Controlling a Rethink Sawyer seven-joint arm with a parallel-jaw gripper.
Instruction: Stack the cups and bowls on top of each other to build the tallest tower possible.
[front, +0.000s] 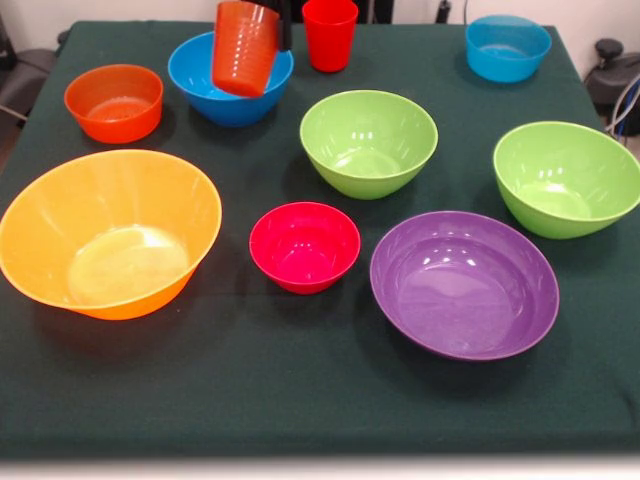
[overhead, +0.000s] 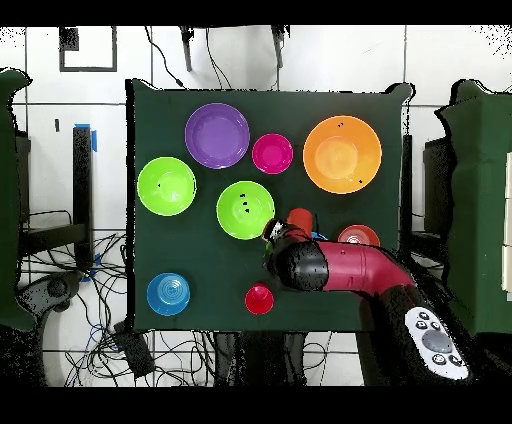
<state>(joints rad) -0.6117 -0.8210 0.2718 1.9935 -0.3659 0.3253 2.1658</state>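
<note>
- gripper (front: 268, 12) is clamped on the orange cup (front: 243, 48), which is held tilted above the blue bowl (front: 222, 92).
- red cup (front: 329, 33) is seen upright on the table (front: 300, 390).
- big orange bowl (front: 108, 232) and small crimson bowl (front: 304, 246) are set apart, unstacked.

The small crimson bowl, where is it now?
In the front view the small crimson bowl sits on the table between the big orange bowl and the purple bowl.
</note>
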